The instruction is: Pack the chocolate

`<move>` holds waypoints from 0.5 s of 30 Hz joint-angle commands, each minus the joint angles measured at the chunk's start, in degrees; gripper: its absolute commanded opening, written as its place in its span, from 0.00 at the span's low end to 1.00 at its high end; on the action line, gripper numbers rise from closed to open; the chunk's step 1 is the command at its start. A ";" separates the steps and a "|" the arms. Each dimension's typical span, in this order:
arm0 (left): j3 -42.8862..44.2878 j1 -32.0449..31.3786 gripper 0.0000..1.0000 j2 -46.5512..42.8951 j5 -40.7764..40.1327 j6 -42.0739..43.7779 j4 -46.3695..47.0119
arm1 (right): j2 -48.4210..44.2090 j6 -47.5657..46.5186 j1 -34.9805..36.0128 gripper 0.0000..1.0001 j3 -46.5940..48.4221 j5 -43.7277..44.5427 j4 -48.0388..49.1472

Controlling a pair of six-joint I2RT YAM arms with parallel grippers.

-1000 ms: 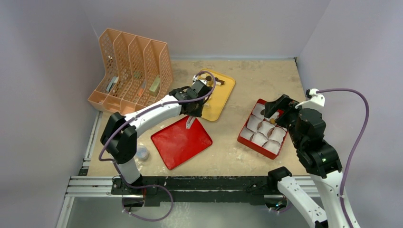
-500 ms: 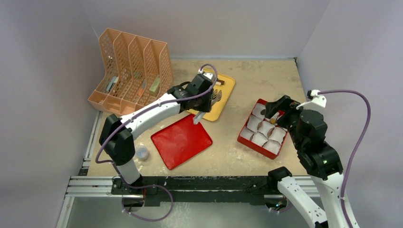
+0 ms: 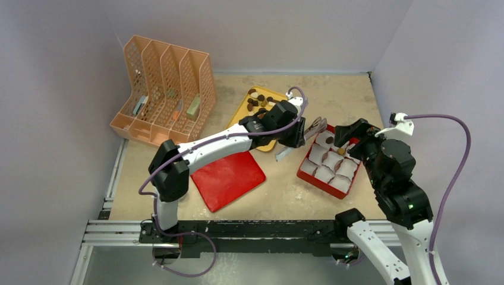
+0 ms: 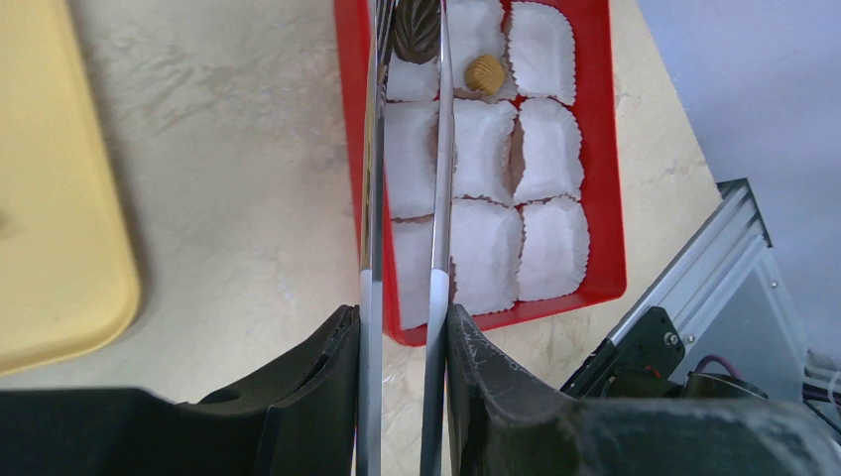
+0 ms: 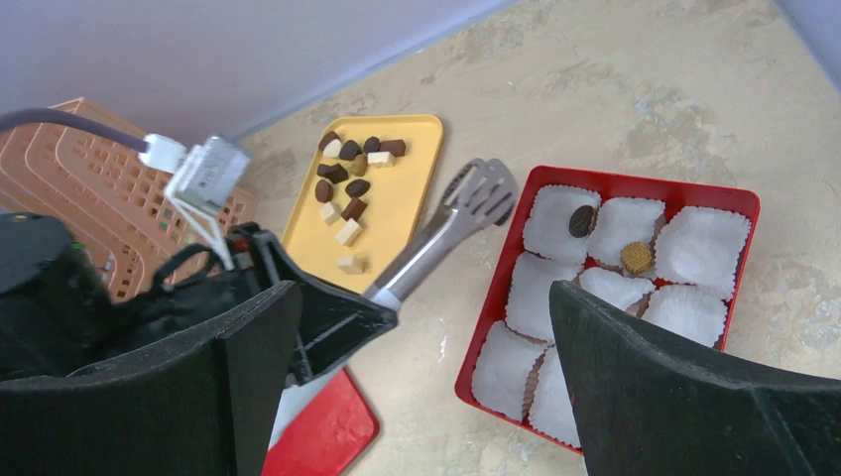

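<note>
Several small chocolate pieces [image 3: 258, 102], dark brown, tan and white, lie on the yellow tray [image 3: 284, 102]; they also show in the right wrist view [image 5: 347, 183]. My left gripper [image 3: 295, 133] [image 4: 402, 327] is shut on metal tongs [image 4: 372, 198] [image 5: 446, 223], whose tips hover over the far left edge of the red box [image 3: 309, 172] [image 4: 605, 198]. The box holds white paper cups, a dark piece [image 5: 581, 220] and a gold piece [image 5: 636, 258] [image 4: 484, 71]. I cannot tell whether the tongs hold a piece. My right gripper [image 3: 347, 135] [image 5: 421, 297] is open and empty above the box.
A red lid [image 3: 227, 176] lies flat left of the box. An orange file rack [image 3: 166, 89] stands at the back left. A small clear object [image 3: 177, 191] sits by the left arm's base. Walls close in the back and both sides.
My left arm has swung right with the tongs, from over the yellow tray to the red box's edge. The tray's chocolates are now uncovered. The right arm has barely moved.
</note>
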 commanded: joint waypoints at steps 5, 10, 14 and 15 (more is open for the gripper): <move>4.57 -2.12 0.20 5.73 6.32 -3.71 15.26 | -0.56 -0.89 0.14 0.96 2.73 1.06 3.07; 6.95 -3.08 0.20 10.42 8.12 -4.00 18.69 | -0.72 -0.99 0.13 0.96 2.77 1.00 3.10; 9.59 -3.71 0.20 14.15 10.59 -4.67 19.60 | -0.78 -1.08 0.11 0.96 2.79 0.84 3.10; 10.27 -3.98 0.20 14.84 11.15 -4.79 19.79 | -0.82 -1.15 0.19 0.96 2.84 0.86 3.00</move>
